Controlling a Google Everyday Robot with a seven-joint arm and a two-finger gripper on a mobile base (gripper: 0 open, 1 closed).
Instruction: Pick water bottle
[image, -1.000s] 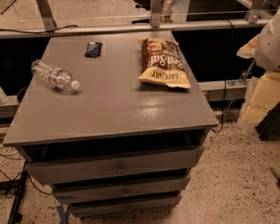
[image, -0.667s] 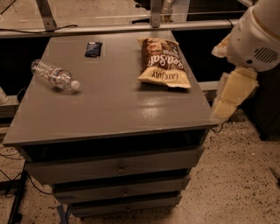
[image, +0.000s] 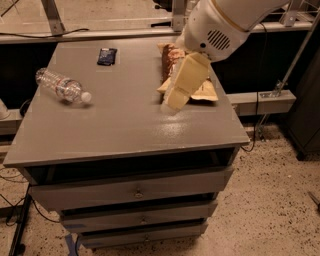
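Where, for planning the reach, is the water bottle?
Camera view: the water bottle lies left on the cabinet top, near the dark packet; the gripper hovers mid-right, by the chip bag.

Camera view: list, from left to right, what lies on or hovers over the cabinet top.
water bottle lying on its side, small dark packet near the far edge, gripper hanging right of centre.
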